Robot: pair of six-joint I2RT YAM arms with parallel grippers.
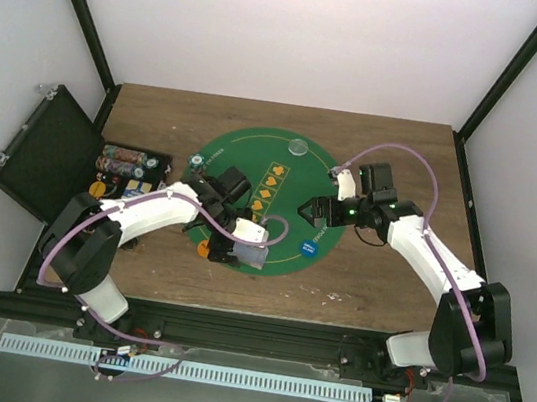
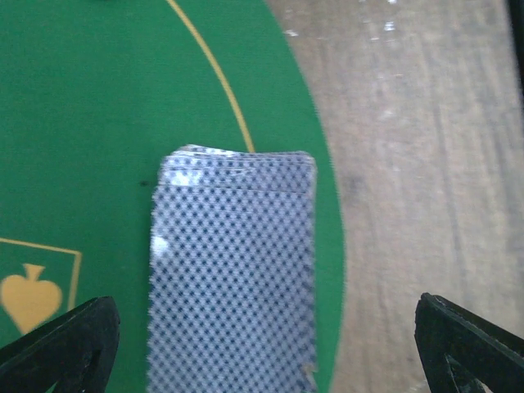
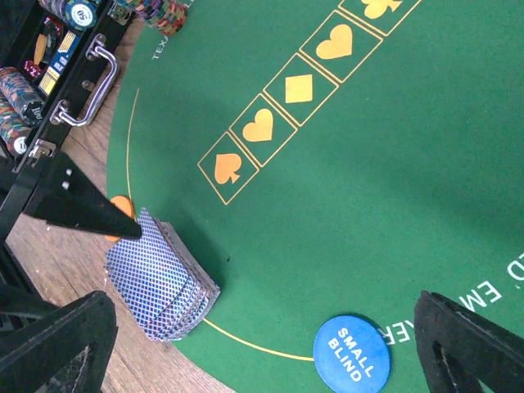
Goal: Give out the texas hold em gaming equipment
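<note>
The deck of grey-blue-backed playing cards point(image 2: 233, 270) was seen lying face down, slightly splayed, at the near rim of the green felt mat point(image 1: 255, 154). The left gripper point(image 2: 266, 327) was positioned above it, its fingers spread wide on either side of the deck and apart from it. The right gripper point(image 1: 313, 211) was poised over the mat's right part, fingers likewise spread, with nothing between them. The blue "small blind" disc point(image 3: 351, 353) was found on the mat near the deck. The orange disc point(image 1: 203, 248) was seen just beside the deck, and the clear disc point(image 1: 299, 148) at the far rim. The black case point(image 1: 48, 153) was seen lying open left of the mat.
</note>
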